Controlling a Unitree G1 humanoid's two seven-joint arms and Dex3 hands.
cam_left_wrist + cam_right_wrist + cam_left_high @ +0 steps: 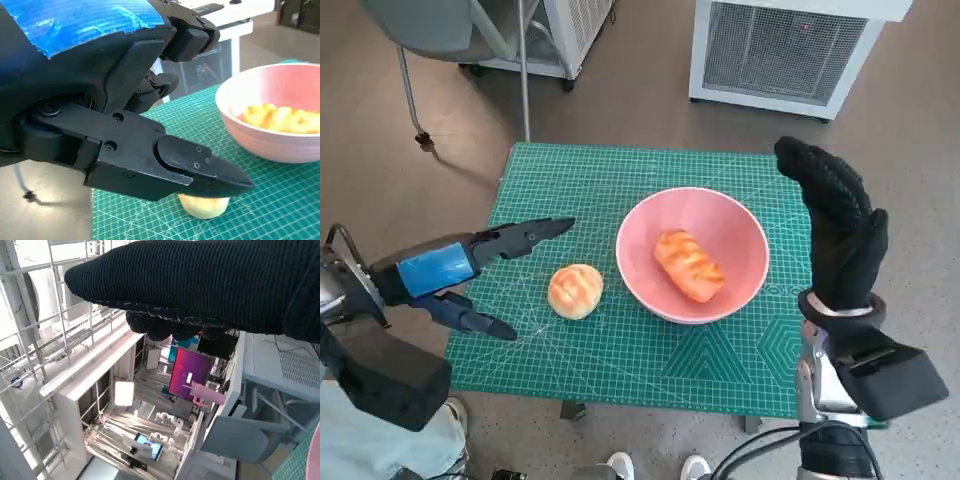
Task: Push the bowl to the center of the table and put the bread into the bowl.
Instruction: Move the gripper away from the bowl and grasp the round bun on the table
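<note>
Head view showing: pink bowl (740,215) holding a grilled bread piece (690,265); round bun (575,291) lying beside; left hand (470,272) spread, right hand (840,225) flat, both holding nothing. Right wrist view showing mostly the glove and shelving (95,365).

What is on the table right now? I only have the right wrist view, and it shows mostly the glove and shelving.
Observer: From the head view, a pink bowl stands on the green mat, with a long bread already lying inside it.
Operator: Any bread still outside?
Observer: Yes, a round bun lies on the mat beside the bowl, on the left hand's side, apart from the rim.
Operator: Is either hand holding something?
Observer: No. The left hand hovers next to the bun with fingers apart, and the left wrist view shows the bun just under a fingertip, ungripped. The right hand is raised by the bowl's other side, empty.
</note>
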